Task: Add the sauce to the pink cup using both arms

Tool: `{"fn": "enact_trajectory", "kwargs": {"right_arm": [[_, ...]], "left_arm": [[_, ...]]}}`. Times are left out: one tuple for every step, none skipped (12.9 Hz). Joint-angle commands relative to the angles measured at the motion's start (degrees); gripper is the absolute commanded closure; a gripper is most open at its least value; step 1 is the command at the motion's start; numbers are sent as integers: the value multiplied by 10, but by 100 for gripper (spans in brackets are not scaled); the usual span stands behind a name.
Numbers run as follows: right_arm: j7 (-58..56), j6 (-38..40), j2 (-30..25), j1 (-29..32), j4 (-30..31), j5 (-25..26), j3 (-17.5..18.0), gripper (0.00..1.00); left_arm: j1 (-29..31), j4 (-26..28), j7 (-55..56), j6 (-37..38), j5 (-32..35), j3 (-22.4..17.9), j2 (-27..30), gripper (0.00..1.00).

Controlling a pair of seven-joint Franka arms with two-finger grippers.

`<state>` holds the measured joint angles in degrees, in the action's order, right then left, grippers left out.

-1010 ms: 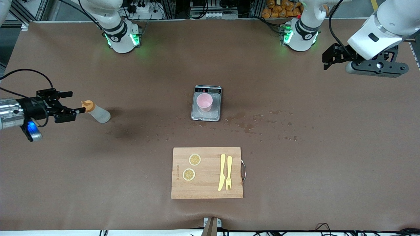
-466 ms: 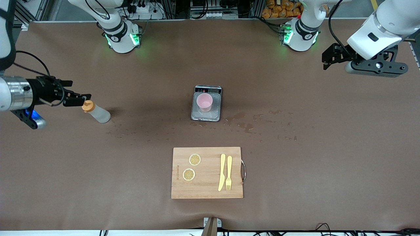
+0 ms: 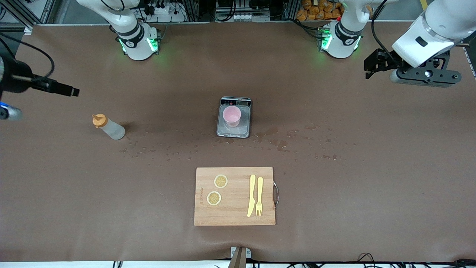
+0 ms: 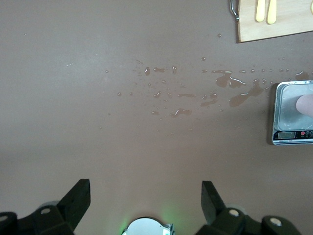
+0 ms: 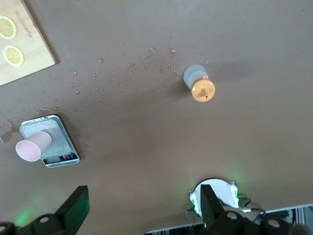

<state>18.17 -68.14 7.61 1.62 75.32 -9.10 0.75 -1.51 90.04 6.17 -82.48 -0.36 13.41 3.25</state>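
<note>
The sauce [image 3: 108, 127], a translucent squeeze bottle with an orange cap, stands upright on the brown table toward the right arm's end; it also shows in the right wrist view as the sauce [image 5: 200, 85] seen from above. The pink cup [image 3: 232, 115] sits on a small grey scale [image 3: 233, 131] at mid-table. My right gripper [image 3: 72, 90] hangs open and empty in the air, off to the side of the bottle and apart from it. My left gripper [image 3: 370, 69] waits open and empty, high over the left arm's end. The left wrist view catches the cup [image 4: 305, 104] at its edge.
A wooden cutting board [image 3: 235, 219] lies nearer the front camera than the scale, carrying two lemon slices [image 3: 221, 181] and a yellow knife and fork [image 3: 255, 195]. Wet splashes [image 3: 279, 141] dot the table beside the scale. Both arm bases [image 3: 139, 42] glow green.
My right gripper has drawn back from the bottle's orange cap and risen away from it. The bottle stays standing where it was. The left arm has barely moved.
</note>
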Motion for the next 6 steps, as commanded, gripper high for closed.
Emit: {"fn": "enact_trajectory", "kwargs": {"right_arm": [[-40,-23,-36,10,26,15,2,0],[-54,-36,-48,11,37,16,2,0],[-82,-53,-60,11,53,34,8,0],[-98,-69,-72,12,68,43,15,0],[-101,-75,-74,15,74,44,16,0],[-102,-81,-74,15,74,44,16,0]], "left_arm": [[0,-4,13,6,0,0,4,0],[1,-4,13,6,-1,0,5,0],[1,-4,15,6,-2,-1,6,0],[0,-4,23,6,-2,-1,5,0],[0,-4,30,6,-1,-1,5,0],[0,-4,31,6,0,-1,5,0]]}}
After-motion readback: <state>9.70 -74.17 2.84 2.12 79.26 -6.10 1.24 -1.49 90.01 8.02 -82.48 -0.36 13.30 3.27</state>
